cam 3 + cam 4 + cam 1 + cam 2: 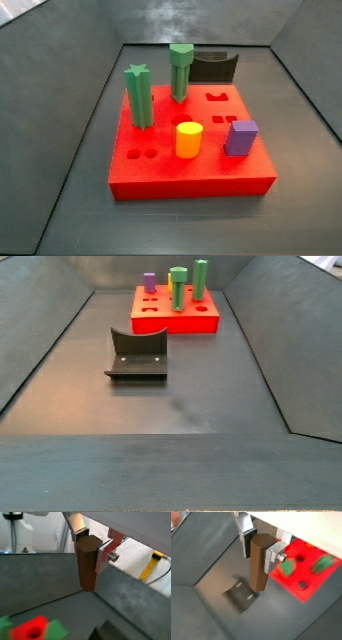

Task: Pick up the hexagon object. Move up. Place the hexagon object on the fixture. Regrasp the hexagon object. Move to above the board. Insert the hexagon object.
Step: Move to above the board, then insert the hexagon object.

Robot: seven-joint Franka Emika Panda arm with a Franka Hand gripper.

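The hexagon object (86, 562), a brown prism, hangs upright, clamped by the gripper (260, 546) between its fingers (106, 554), apparently clear above the desk (211, 562), with the fixture (240, 595) below and the red board (308, 569) nearby.

Side view, close: cam looks down at a steep angle on the red rectangular peg board (187, 150), filling mid-frame; dark L-shaped fixture (214, 68) sits behind it, upper centre.

Side view, farther back: cam looks down the length of the grey walled floor (201, 406) from the opposite end; board (174, 314) now at upper centre, fixture (138, 354) nearer, mid-frame. Both side views share board, fixture, floor.

Both wrist views: cams sit right at the silver-fingered gripper (93, 542) (259, 543), v. near, looking down along the brown hexagonal wooden bar (86, 564) (259, 562). Board shows in both (30, 629) (308, 569); fixture (241, 594) in both too.
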